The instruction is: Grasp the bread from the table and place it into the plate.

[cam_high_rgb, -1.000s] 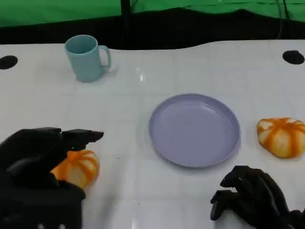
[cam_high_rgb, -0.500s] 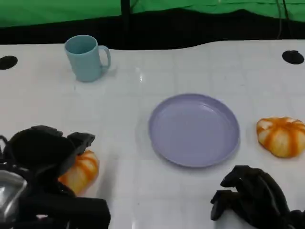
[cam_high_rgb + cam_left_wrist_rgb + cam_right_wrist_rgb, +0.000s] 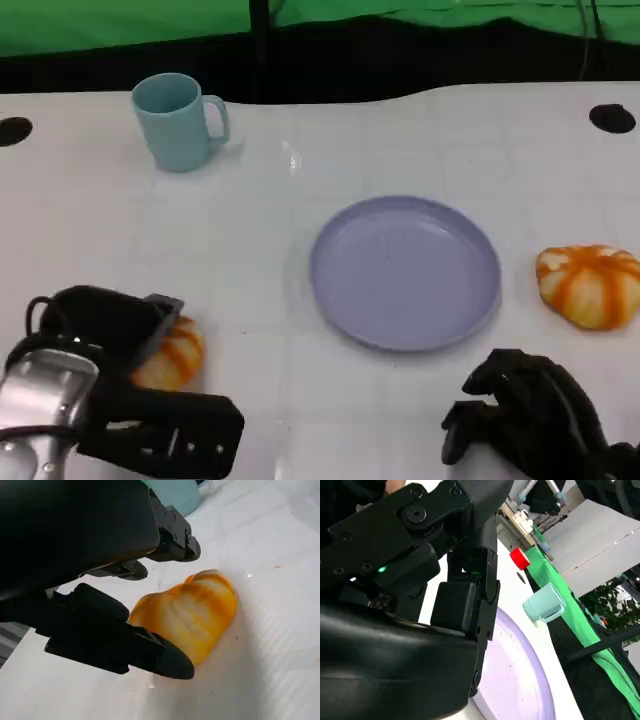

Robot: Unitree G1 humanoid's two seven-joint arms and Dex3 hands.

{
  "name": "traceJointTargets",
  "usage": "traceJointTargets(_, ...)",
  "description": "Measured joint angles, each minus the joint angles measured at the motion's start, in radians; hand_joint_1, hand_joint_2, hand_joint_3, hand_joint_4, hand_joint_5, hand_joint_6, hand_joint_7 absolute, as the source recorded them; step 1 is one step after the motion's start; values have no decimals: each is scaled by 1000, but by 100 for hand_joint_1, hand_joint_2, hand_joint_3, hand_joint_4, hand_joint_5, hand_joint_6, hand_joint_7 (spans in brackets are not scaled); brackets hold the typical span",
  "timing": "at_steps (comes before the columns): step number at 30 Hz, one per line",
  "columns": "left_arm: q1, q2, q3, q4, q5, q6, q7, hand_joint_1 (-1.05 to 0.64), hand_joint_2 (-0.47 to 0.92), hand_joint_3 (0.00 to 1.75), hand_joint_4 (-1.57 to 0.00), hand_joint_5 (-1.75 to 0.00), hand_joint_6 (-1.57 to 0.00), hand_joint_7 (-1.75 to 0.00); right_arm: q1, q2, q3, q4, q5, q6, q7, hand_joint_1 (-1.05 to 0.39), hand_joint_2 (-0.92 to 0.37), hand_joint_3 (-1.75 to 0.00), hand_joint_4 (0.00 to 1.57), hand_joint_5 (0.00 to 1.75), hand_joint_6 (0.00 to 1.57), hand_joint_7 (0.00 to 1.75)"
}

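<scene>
While the ridged orange bun [image 3: 172, 352] lies on the counter [image 3: 300, 250], the left hand [image 3: 110, 325] has been lowered over it, fingers [image 3: 165, 660] spread, gripping nothing; the right hand [image 3: 525, 415] is kept curled beside the smooth round plate [image 3: 405, 270].

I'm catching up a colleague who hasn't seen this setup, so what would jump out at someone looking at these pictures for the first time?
Most likely the left hand at the table's near left, fingers around an orange-striped bread that lies on the white table. Next, the bare lilac plate in the middle, with a second striped bread to its right. A pale blue mug stands at the far left.
</scene>
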Motion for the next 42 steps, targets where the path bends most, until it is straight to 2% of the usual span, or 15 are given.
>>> traceJointTargets(6, -78, -26, -43, 226, -43, -31, 154, -52, 87, 1, -62, -20, -37, -3, 5, 1, 1, -7, 0, 1, -2, -103, -74, 0, 157, 76, 157, 36)
traceJointTargets(7, -93, -29, -48, 253, -47, -33, 169, -50, 88, 0, -64, -37, -45, -3, 6, 1, 1, -8, 0, 1, -2, -103, -74, 0, 157, 76, 157, 36)
traceJointTargets(9, -119, -29, -59, 298, -73, -47, 186, -45, 91, 2, -57, -115, -70, -5, 7, 1, 1, -8, 0, 1, -2, -104, -74, 0, 157, 76, 157, 37)
traceJointTargets(10, -131, -28, -62, 317, -84, -61, 194, -45, 91, 3, -58, -131, -76, -6, 7, 1, 0, -9, 0, 1, -2, -104, -74, 0, 157, 76, 157, 37)
traceJointTargets(15, -179, -9, -79, 391, -145, -126, 237, -43, 92, 19, -56, -164, -101, -12, 8, 1, 1, -9, 0, 2, -3, -104, -73, 0, 156, 76, 157, 37)
traceJointTargets(16, -184, -8, -80, 403, -155, -132, 250, -43, 92, 20, -56, -167, -102, -12, 9, 1, 1, -9, 0, 2, -4, -104, -73, 0, 156, 76, 157, 37)
traceJointTargets(17, -186, -7, -82, 411, -161, -138, 261, -42, 92, 31, -54, -170, -99, -28, 9, 1, 1, -9, 0, 3, -5, -103, -73, 0, 156, 76, 157, 36)
traceJointTargets(19, -197, -6, -94, 431, -163, -149, 277, -40, 92, 41, -54, -173, -77, -81, 9, 1, 1, -9, 0, 5, -6, -103, -74, 0, 156, 76, 157, 36)
traceJointTargets(20, -206, -6, -101, 441, -165, -155, 282, -39, 92, 44, -58, -174, -63, -120, 9, 1, 0, -9, 1, 6, -6, -103, -73, 0, 156, 76, 157, 36)
traceJointTargets(23, -210, -3, -98, 466, -197, -177, 339, -36, 92, 38, -64, -175, -45, -167, 8, 1, 1, -9, 0, 6, -6, -104, -74, 0, 156, 77, 157, 36)
traceJointTargets(28, -172, -14, -80, 515, -247, -256, 561, -32, 92, 39, -66, -175, -44, -174, 5, 1, 0, 3, 0, 2, -6, -105, -73, 0, 156, 76, 157, 36)
traceJointTargets(29, -172, -18, -80, 526, -256, -269, 590, -32, 91, 38, -66, -175, -48, -162, 2, 1, 0, 5, 0, 2, -6, -105, -73, 0, 156, 76, 157, 36)
traceJointTargets(31, -169, -27, -77, 541, -261, -286, 677, -30, 90, 37, -68, -175, -51, -156, -7, 1, -1, 14, 0, 1, -5, -104, -73, 0, 156, 76, 157, 36)
traceJointTargets(34, -169, -57, -76, 550, -272, -310, 801, -31, 88, 41, -67, -175, -41, -173, -18, 1, -2, 28, 0, 0, -2, -104, -72, 0, 156, 76, 157, 37)
traceJointTargets(42, -173, -91, -71, 532, -303, -306, 831, -28, 83, 45, -71, -175, -45, -175, -18, 1, -2, 32, 0, -3, -2, -104, -74, -1, 157, 76, 157, 39)
